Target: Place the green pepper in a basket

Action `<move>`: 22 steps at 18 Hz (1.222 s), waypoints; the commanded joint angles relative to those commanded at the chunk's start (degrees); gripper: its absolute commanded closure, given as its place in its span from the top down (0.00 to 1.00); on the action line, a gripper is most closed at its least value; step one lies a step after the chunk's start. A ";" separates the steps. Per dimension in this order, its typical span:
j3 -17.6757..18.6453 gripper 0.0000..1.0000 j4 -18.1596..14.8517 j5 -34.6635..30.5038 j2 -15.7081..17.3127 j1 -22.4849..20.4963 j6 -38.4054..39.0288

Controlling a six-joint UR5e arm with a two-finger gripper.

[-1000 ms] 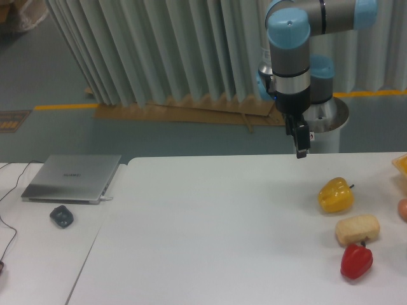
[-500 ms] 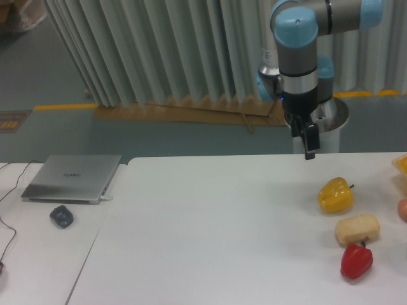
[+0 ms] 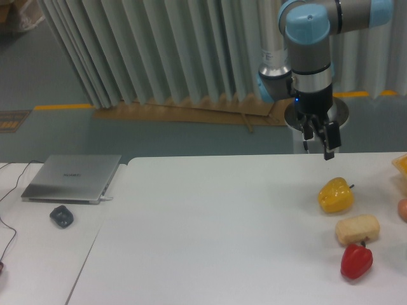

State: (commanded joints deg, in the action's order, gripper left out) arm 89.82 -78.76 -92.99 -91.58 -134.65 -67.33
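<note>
1. Gripper [image 3: 320, 141] — hangs in the air over the far edge of the white table [image 3: 210, 235], fingers pointing down and spread apart with nothing between them; released, holding nothing.
2. Green pepper — not in view anywhere on the table; no basket can be made out either. At the right border a yellow container edge [image 3: 401, 166] is cut off by the frame, and its nature cannot be told.
3. Yellow pepper [image 3: 335, 195], bread roll [image 3: 357, 229] and red pepper [image 3: 355, 261] — laid in a loose column near the right side, the roll just beside the red pepper; judged to be distractors, since none matches the colour the task asks for.
4. Closed laptop [image 3: 72, 178] and dark mouse [image 3: 62, 216] — on the neighbouring table to the left, well apart from the work area.
5. Height of the tool — judged a transit pose: raised well clear of the produce so that it can travel sideways without knocking anything.
6. Change from one second ago — the gripper stood further left and showed its narrow side; it now sits further right, nearer above the yellow pepper, with the wrist turned so both fingers show apart. The produce lies unmoved
</note>
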 joint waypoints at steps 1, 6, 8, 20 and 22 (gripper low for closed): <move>0.00 1.00 0.09 0.09 -0.09 -0.09 1.22; 0.09 1.00 2.37 -0.52 -0.88 -1.32 2.64; 0.00 1.00 2.82 -0.35 -0.97 -1.84 2.73; -3.25 1.00 2.91 -7.28 -6.50 -6.42 4.31; -3.51 1.00 2.99 -7.73 -7.64 -7.20 4.23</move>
State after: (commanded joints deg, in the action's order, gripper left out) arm 86.31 -75.76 -100.72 -99.22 -141.85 -63.10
